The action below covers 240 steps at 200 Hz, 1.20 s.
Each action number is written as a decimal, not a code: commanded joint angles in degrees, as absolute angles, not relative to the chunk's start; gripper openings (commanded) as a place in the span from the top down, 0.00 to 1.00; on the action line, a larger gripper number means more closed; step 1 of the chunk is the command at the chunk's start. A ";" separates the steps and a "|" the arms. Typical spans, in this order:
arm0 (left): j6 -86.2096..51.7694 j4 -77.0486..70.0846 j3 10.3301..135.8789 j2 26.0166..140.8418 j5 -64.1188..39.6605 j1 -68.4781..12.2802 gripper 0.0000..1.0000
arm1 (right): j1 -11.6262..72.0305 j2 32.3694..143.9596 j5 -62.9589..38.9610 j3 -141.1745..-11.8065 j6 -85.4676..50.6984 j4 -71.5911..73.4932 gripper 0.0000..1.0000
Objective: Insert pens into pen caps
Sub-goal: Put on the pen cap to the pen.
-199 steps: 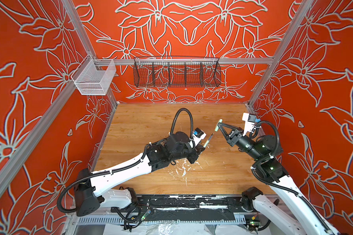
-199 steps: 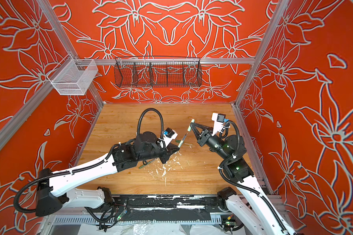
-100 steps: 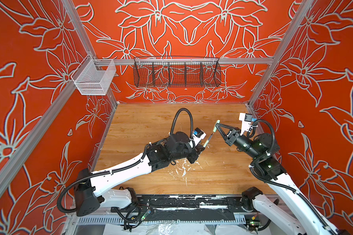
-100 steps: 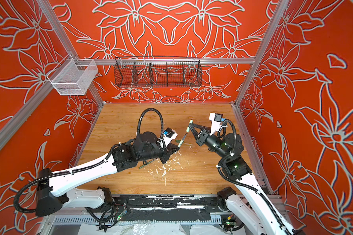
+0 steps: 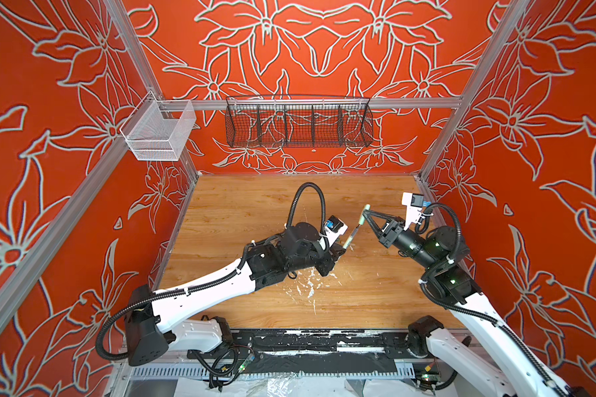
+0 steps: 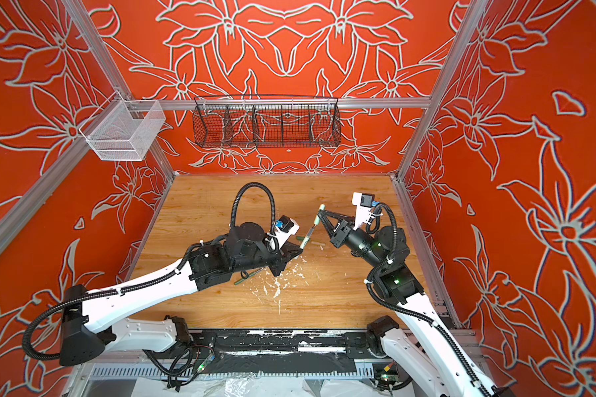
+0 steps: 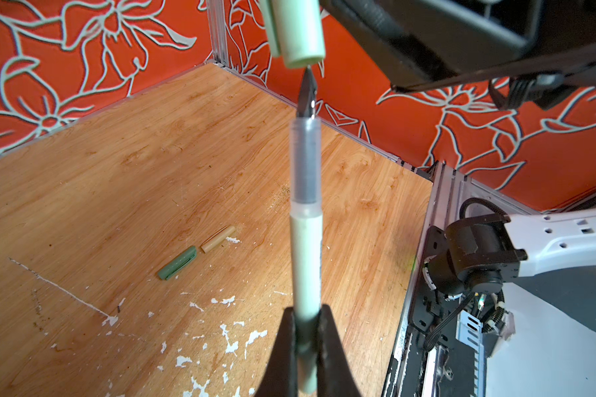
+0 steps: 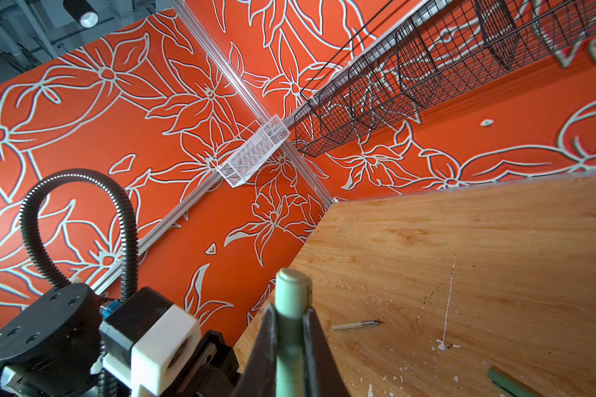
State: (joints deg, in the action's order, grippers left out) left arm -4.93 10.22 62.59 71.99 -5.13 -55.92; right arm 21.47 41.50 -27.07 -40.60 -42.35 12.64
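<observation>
In a top view a dark green pen [image 6: 246,277] is seen lying on the wooden table [image 6: 221,192], partly hidden beneath the left arm. The left gripper [image 7: 306,311] is clenched on the pale mint pen [image 7: 305,247], which is held clear of the table with its dark nib pointed toward the right gripper. On the table below, two loose caps are laid nearly end to end: a dark green cap [image 7: 177,263] and a tan cap [image 7: 218,239]. The nib is seen right at the open mouth of the mint cap [image 7: 301,31] — whether it has entered cannot be told. That cap is grasped by the right gripper [image 8: 289,312], with its closed end protruding beyond the fingers. A tan pen [image 8: 356,324] is shown flat on the table in the right wrist view.
</observation>
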 commanded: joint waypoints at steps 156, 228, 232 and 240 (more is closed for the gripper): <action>-4.04 9.14 63.28 71.05 -4.58 -56.25 1.00 | 21.27 40.11 -28.98 -37.39 -46.20 17.58 1.00; -3.87 8.32 63.20 71.10 -3.63 -56.25 1.00 | 21.27 39.02 -28.24 -33.36 -50.67 24.63 1.00; -3.87 8.14 63.11 71.02 -3.60 -56.25 1.00 | 21.25 38.83 -28.17 -33.14 -50.74 24.64 1.00; -3.87 7.85 62.94 70.93 -3.60 -56.25 1.00 | 21.27 38.52 -27.96 -32.81 -50.73 24.69 1.00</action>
State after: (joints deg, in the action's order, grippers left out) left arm -4.47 10.24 62.57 71.42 -4.51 -55.94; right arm 21.47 39.77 -28.91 -34.17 -48.21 20.84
